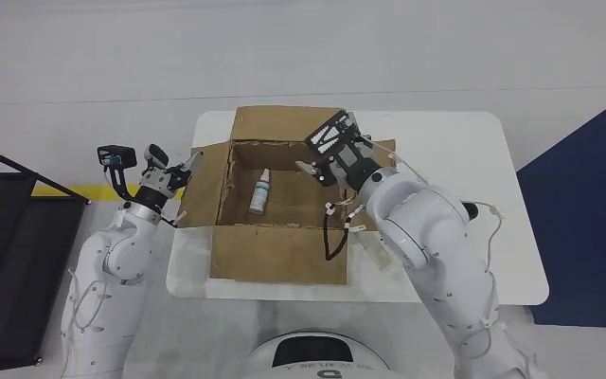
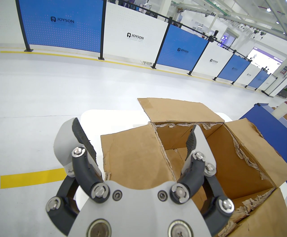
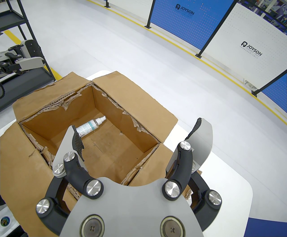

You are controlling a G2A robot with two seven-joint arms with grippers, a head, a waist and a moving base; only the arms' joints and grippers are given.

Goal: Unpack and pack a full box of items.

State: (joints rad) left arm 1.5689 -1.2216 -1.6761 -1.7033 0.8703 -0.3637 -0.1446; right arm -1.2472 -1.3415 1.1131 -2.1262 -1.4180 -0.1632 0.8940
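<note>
At frame centre, a spray bottle, its label illegible, lay inside the cardboard box. The left gripper and right gripper were both spread wide and empty.

This is a big factory hall. The pale, shiny floor has yellow lines painted on it. Blue and white fence panels on black posts stand in a long row. Steel beams and lamps hang under the high roof. A black metal rack stands at the top view's left edge.

White arms; black cables; grey-fingered right gripper
</note>
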